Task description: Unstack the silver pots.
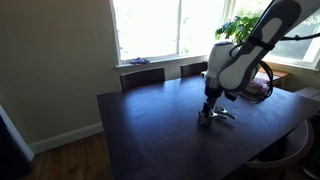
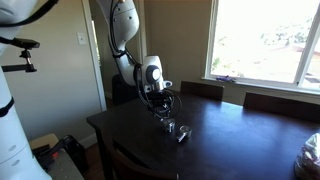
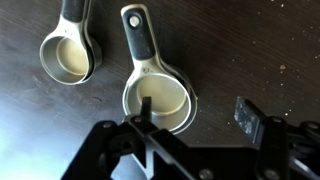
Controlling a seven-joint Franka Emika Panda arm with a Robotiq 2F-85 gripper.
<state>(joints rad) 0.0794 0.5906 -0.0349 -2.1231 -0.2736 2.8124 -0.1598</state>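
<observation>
Hovering low over the dark table (image 3: 265, 40), the gripper (image 3: 195, 118) shows at the bottom of the wrist view with jaws wide apart and nothing held. One fingertip (image 3: 146, 108) sits over the bowl of the middle measuring cup (image 3: 165, 90); the opposite one is off to the side above bare wood. Middle measuring cup is round, silver and upright, with a dark-inlaid handle pointing away from the camera. A second rim shows outside it, so it looks nested with another. Second measuring cup (image 3: 66, 57) lies just beside it, not touching, also upright, its handle cut off by the top edge. Both rest on the tabletop. In an exterior view the silver measuring cups (image 1: 217, 116) are small shiny spots right under the gripper, toward the table's window side, too small to count. White arm (image 1: 240, 55) bends down over them. Farther back, chairs (image 1: 142, 76) stand at the table's far edge, then a bright window (image 1: 150, 25) and a leafy plant (image 1: 240, 24).
</observation>
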